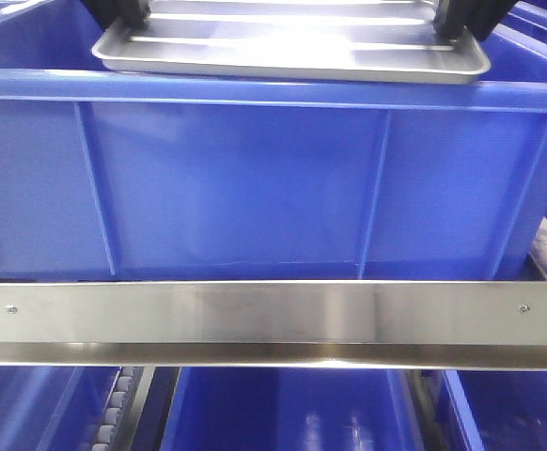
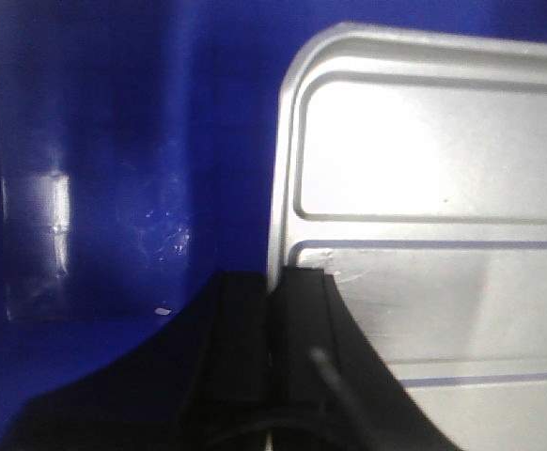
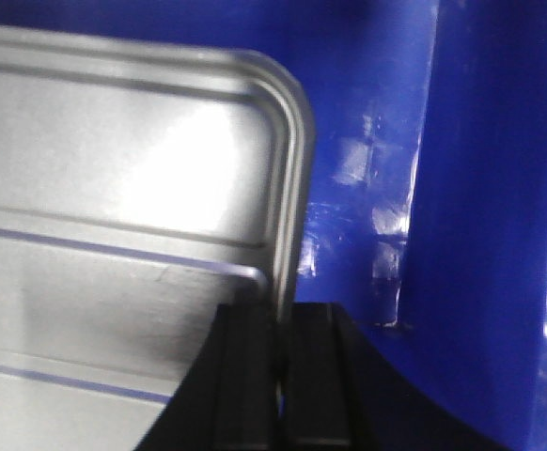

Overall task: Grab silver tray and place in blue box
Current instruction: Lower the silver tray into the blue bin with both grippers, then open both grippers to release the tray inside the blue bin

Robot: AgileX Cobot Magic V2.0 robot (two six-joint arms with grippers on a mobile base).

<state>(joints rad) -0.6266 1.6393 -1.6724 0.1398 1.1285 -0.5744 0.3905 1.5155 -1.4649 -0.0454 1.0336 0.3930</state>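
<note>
**Item 1, left tool**: black, two flat fingers. Closed on the rolled rim of the silver tray at its left short edge, with one finger outside the rim and one over the tray floor.

**Item 2, right tool**: same build. Clamped in the same way on the opposite short edge, close to a rounded corner.

**Item 3, silver tray:** bright sheet metal, shallow, with rounded corners and long raised ribs across the floor.
- Position: carried roughly level between the two tools over the open mouth of the blue box. In the front view its near long edge sits just above the box's near rim. Blue wall and floor show beside and below it in both wrist views. Judged not yet resting inside.
- Handling: probably light and fairly stiff, though thin sheet may twist if one end drops below the other. The polished surface looks slippery, so the pinch relies on the rolled rim as a lip. Not fragile, but likely to clatter or dent if dropped.
- Best hold: the short-edge rims, at matching points on each end, as gripped here.

**Item 4, blue box:** deep plastic crate with a thick rim and vertical ribs. It is wider than the tray, leaving space at both ends for the tools.

**Item 5, surroundings:** steel rail in front of the box, with further blue crates and rollers below it
</note>
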